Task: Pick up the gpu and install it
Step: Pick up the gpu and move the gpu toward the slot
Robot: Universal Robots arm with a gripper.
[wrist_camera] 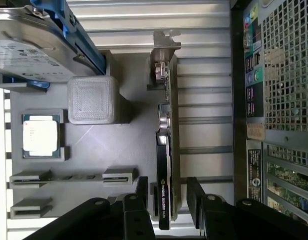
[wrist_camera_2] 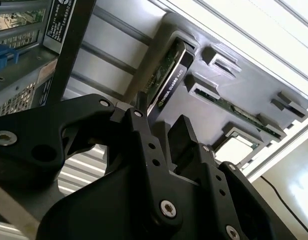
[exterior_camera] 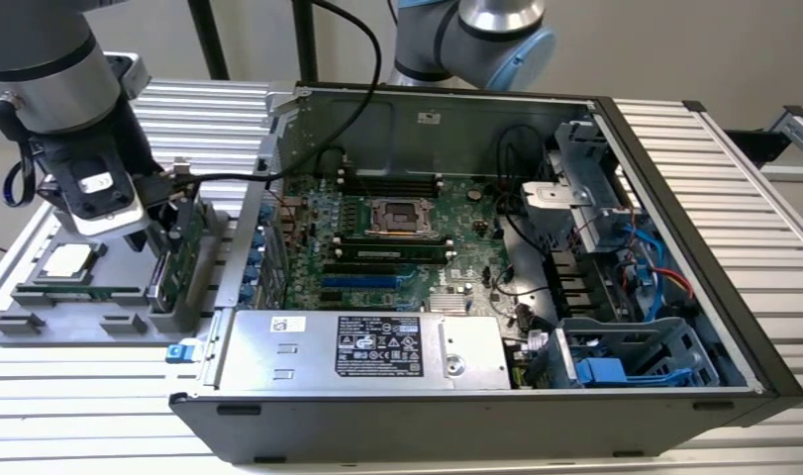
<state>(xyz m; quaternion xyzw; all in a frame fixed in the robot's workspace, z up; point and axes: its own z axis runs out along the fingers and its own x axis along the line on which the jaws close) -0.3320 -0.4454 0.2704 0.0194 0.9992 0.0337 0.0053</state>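
Hand point(exterior_camera: 163, 233) of your arm is low over the grey parts tray point(exterior_camera: 57, 327), which lies on the ribbed tabletop point(exterior_camera: 97, 396). The gpu point(exterior_camera: 176, 259) stands on edge in a slot along the tray's side nearest the open computer case point(exterior_camera: 507, 396). It is seated in the tray, not lifted.

In the first wrist view your hand point(wrist_camera: 168, 182) is spread open, with one of its black fingers point(wrist_camera: 194, 192) on each side of the gpu point(wrist_camera: 166, 150). A gap shows between each finger and the card, so you are straddling it without gripping. The fingers bracket the end of the card away from its silver end bracket point(wrist_camera: 163, 47). The card's black cooler faces into the tray, and its green board faces the case point(wrist_camera: 273, 100).

In the second wrist view the hand point(wrist_camera_2: 161, 112) shows the same stance, with the gpu point(wrist_camera_2: 168, 80) running away from the fingertips along its slot.

Elsewhere on the tray you can see a square processor chip point(wrist_camera: 41, 136) lying flat in its recess and a narrow memory stick point(wrist_camera: 69, 176) on edge between two small holders. A grey cube-shaped block point(wrist_camera: 92, 99) rises near the tray's middle. A hard drive with blue rails point(wrist_camera: 39, 40) sits at the tray's end nearest the card's bracket.
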